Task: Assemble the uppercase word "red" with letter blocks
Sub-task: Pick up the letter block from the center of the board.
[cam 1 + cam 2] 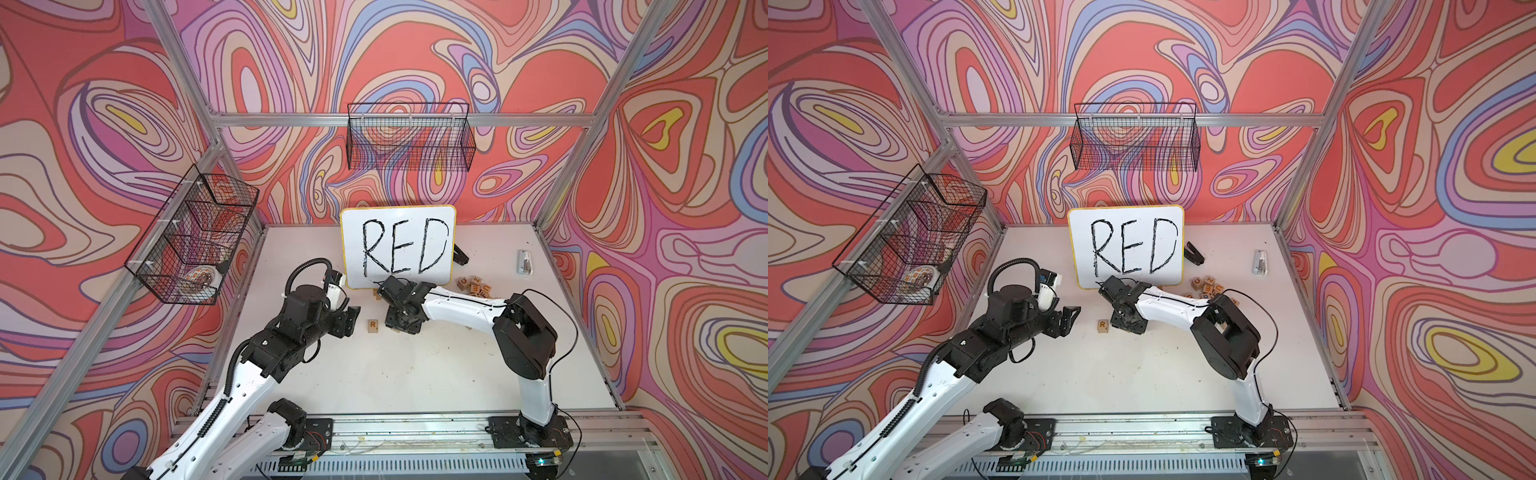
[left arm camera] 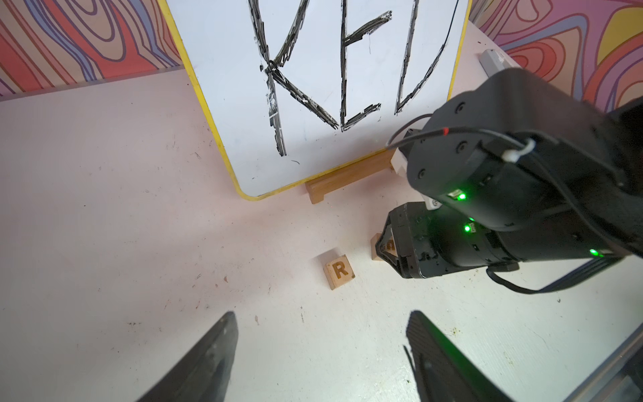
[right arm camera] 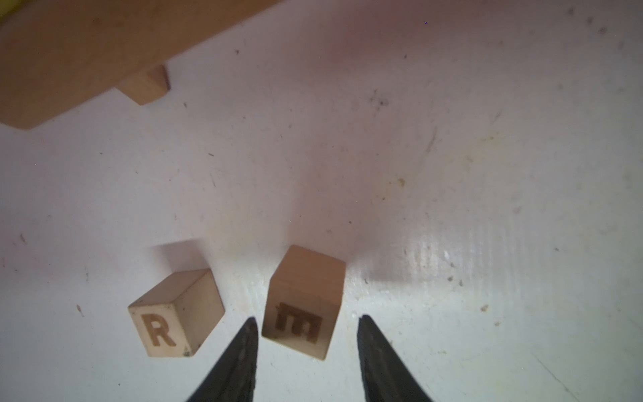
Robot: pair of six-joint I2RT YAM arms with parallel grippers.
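Note:
Two letter blocks lie side by side on the white table in front of the whiteboard. The R block (image 1: 372, 325) (image 1: 1103, 325) (image 2: 339, 269) (image 3: 174, 313) stands free, R face up. The E block (image 3: 302, 306) rests on the table beside it, turned a little, and peeks out behind the right gripper in the left wrist view (image 2: 386, 247). My right gripper (image 3: 308, 318) (image 1: 401, 322) points down over the E block, open, one finger on each side, with a clear gap at one finger. My left gripper (image 2: 322, 315) (image 1: 353, 318) hovers open and empty, a short way from the R block.
The whiteboard (image 1: 399, 249) with handwritten RED leans on a wooden stand (image 2: 348, 177) just behind the blocks. A pile of other letter blocks (image 1: 476, 286) lies behind the right arm. Wire baskets (image 1: 409, 137) (image 1: 195, 232) hang on the walls. A small white object (image 1: 524, 262) lies at the back right.

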